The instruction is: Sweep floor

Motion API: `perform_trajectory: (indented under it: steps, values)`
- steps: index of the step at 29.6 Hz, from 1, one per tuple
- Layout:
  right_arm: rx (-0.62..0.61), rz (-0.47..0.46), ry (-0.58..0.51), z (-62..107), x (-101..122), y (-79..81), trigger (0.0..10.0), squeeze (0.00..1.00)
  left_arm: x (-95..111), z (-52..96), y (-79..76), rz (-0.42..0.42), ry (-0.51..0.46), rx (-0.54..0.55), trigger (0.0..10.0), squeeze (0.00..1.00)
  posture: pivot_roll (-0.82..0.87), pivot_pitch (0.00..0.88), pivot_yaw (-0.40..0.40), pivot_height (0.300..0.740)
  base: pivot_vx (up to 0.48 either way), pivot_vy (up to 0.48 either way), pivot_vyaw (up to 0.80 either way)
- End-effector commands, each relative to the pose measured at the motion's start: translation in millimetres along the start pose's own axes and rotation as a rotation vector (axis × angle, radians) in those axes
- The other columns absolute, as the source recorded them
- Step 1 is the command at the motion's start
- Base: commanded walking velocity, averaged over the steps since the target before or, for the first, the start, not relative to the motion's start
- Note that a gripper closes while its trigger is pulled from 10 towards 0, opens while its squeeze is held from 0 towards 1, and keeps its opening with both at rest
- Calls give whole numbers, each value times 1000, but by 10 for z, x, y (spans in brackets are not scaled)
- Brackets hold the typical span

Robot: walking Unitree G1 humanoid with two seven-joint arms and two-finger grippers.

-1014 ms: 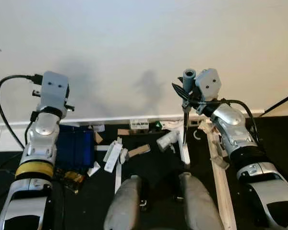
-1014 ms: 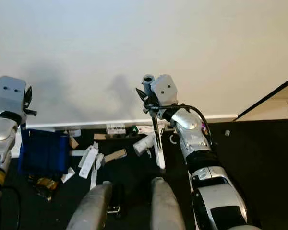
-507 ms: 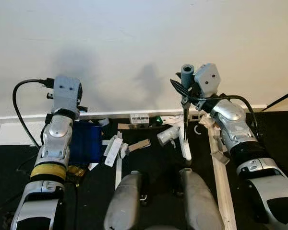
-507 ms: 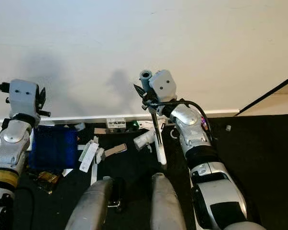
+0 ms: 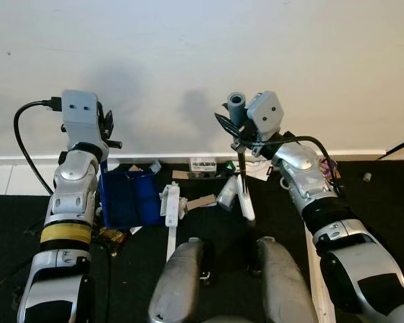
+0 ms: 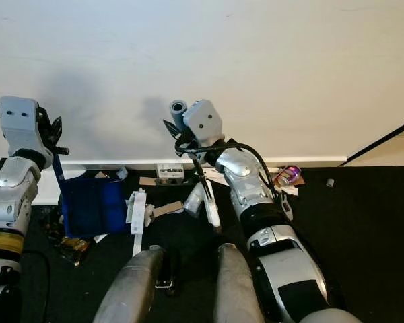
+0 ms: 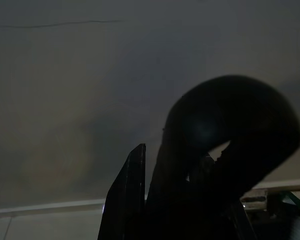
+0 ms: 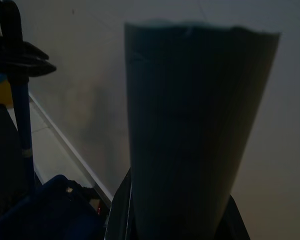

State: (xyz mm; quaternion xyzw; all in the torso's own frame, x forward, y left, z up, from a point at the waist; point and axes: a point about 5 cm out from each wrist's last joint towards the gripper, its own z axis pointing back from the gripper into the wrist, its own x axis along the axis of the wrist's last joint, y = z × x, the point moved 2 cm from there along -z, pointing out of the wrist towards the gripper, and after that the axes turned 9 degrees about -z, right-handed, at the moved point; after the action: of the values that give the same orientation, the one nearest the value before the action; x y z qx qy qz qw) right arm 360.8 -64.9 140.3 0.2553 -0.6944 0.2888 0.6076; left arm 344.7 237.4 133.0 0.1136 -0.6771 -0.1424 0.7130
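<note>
Two end effectors — left (image 5: 106, 128) gripping one dustpan (image 5: 129, 198), right (image 5: 237, 131) one broom (image 5: 243, 182).

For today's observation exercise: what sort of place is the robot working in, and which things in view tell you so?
Probably an indoor room of a home, at the foot of a wall: a plain white wall with a white baseboard, dark floor, and scattered litter beside a blue dustpan.

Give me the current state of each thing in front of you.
left gripper: raised, shut on the blue dustpan handle
blue dustpan: upright on the floor at the wall
right gripper: shut on the broom handle
broom handle: upright
litter: scattered on the black floor
</note>
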Motion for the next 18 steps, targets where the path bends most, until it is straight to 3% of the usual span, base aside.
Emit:
perform_trajectory:
  steps: [1, 6, 18]
  values:
    - [25, -9, 0, -18, -55, 103, 10000, 0, -56, 26, -541, 220, 6, -223, 10000, 0, 22, 267, 51, 740, 0, 0, 0]
    - [29, -9, -9, -32, -47, 129, 10000, 0, 42, 54, -789, 261, -1, -341, 10000, 0, 16, 257, 54, 740, 0, 0, 0]
    - [-26, 3, 1, 93, -103, 19, 10000, 0, 95, 152, -792, 221, 8, -400, 10000, 0, 9, 231, 70, 740, 0, 0, 0]
